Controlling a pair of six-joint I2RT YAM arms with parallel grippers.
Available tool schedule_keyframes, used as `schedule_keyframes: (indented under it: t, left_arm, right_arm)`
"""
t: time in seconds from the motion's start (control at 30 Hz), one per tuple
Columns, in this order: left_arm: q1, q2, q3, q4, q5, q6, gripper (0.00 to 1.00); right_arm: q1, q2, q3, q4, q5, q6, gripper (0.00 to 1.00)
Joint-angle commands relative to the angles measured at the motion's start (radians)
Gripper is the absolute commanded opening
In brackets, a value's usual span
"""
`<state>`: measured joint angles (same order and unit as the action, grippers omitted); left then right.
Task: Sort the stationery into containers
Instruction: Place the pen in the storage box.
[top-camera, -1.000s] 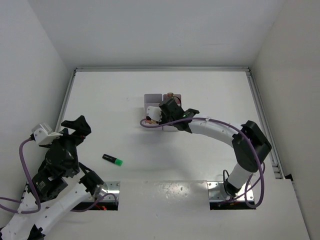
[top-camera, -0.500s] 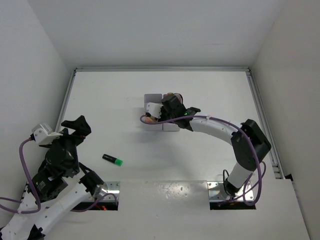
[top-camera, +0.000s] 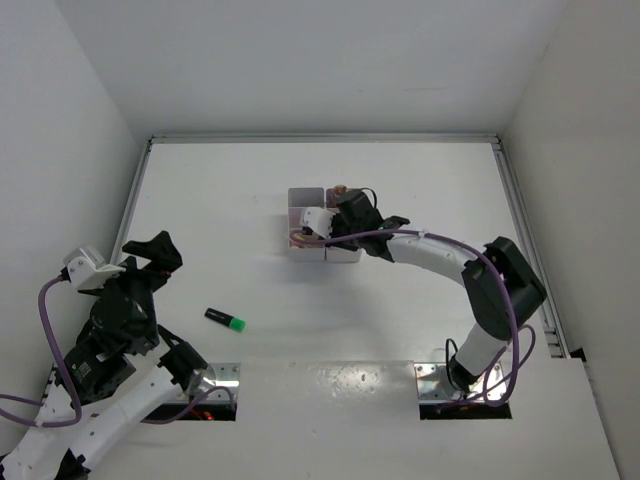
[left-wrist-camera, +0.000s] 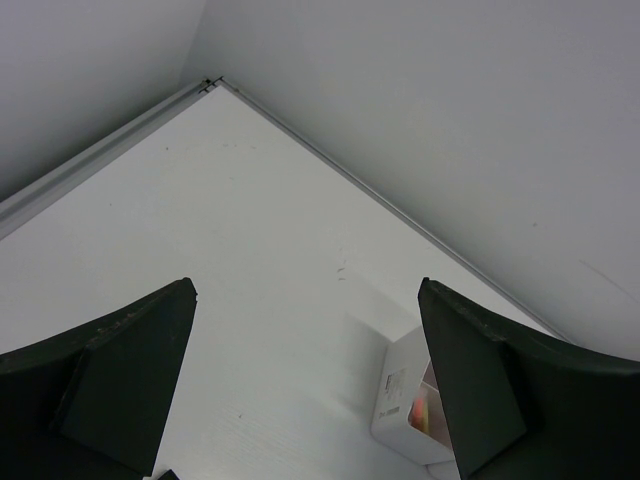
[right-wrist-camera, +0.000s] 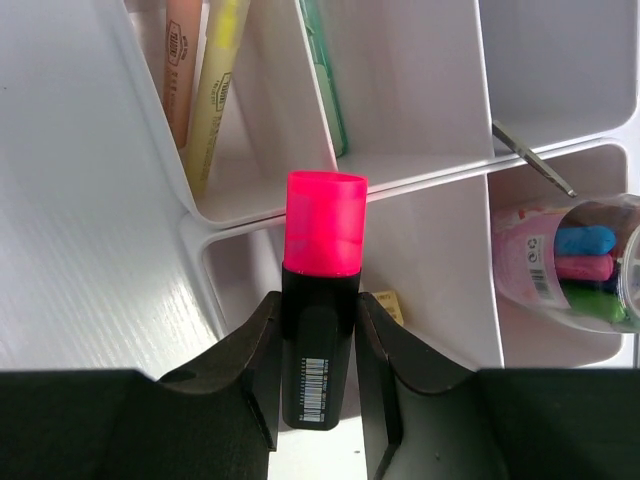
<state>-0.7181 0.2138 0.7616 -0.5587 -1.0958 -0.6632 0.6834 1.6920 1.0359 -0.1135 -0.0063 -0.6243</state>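
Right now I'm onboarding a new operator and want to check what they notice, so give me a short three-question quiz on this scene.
1. True or false: the right hand grips a pink-capped highlighter above the organiser tray.
2. Where does the green-capped highlighter lie? A) in the organiser tray B) on the table C) in the right hand
3. Fill in the gap: the left hand holds nothing and its jaws stand ____.
Key: 1 true; 2 B; 3 open.
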Motion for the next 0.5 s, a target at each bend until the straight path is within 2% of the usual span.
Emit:
schedule_keyframes:
  t: [0.0,0.07,0.1,0.2,0.3,0.47]
  left_arm:
    - [0.009,-0.001,-0.002,0.029,0.002,0.013,0.99]
    - [0.009,-0.001,-0.002,0.029,0.002,0.013,0.99]
    - [0.009,-0.001,-0.002,0.029,0.002,0.013,0.99]
    - [0.009,0.009,-0.002,0.029,0.002,0.013,0.99]
    - [0.009,0.009,-0.002,0.029,0.002,0.013,0.99]
    - [0.009,0.018,-0.002,0.029,0.002,0.022,0.99]
  right_arm:
    - [-0.021,-0.043,-0.005,0.049,-0.060,0.021,0.17]
    - [-0.021,-0.043,-0.005,0.049,-0.060,0.021,0.23]
    - [-0.021,-0.043,-0.005,0.049,-0.060,0.021,0.30]
    - [-0.030,-0.043,-0.005,0.049,-0.069,0.031,0.38]
    - [-0.030,-0.052,-0.005,0.049,-0.069,0.031,0.43]
    - [-0.039,-0.063,-0.005,0.049,-0.069,0.040,0.44]
